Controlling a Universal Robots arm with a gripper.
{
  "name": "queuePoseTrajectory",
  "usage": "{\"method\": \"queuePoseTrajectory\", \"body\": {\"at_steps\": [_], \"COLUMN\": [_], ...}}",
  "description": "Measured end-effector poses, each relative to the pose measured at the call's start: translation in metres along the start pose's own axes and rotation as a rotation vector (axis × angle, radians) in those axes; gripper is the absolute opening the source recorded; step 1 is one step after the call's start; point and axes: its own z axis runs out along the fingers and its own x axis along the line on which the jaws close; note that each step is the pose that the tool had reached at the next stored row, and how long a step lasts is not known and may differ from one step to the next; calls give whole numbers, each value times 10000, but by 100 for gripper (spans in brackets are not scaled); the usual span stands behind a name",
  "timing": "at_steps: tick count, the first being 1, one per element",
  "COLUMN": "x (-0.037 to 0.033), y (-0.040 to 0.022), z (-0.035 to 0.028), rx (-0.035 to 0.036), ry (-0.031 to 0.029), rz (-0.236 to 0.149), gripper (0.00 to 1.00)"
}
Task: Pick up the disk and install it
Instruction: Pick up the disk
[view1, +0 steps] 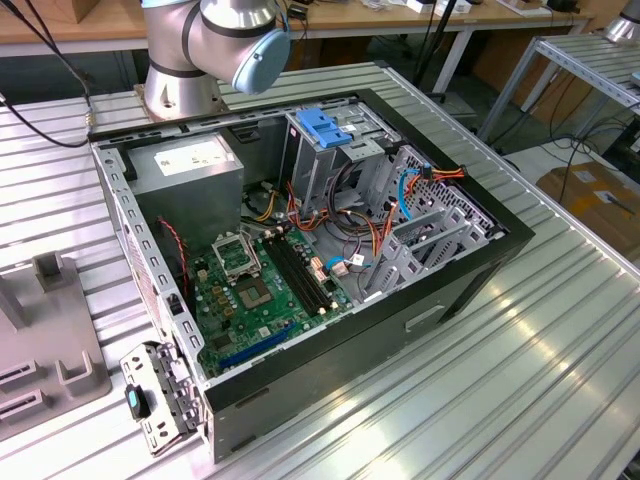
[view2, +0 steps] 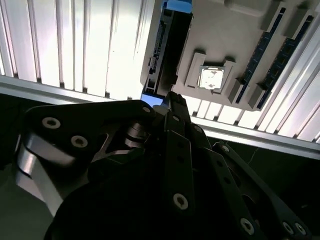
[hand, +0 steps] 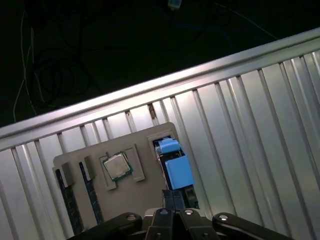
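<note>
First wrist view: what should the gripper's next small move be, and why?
Probably ease straight down toward the disk. The gripper hangs above it, and the disk stands on edge in a slot of the grey holder, seemingly not yet gripped.

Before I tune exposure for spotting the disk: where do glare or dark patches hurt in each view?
Exterior view: even light, soft sheen on the slatted table. Second wrist view: slats blown out white, the hand near-black, the disk shaded. First wrist view: the disk's blue carrier is clear; past the table edge is dark.
</note>
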Motion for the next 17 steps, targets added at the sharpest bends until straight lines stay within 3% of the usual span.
{"method": "queuePoseTrajectory", "body": {"at_steps": [8, 17], "x": [0, -3], "y": [0, -5], "z": [4, 4], "rx": [-16, -17], "ry": [34, 35], "rz": [-1580, -1630], "gripper": [11, 11]}}
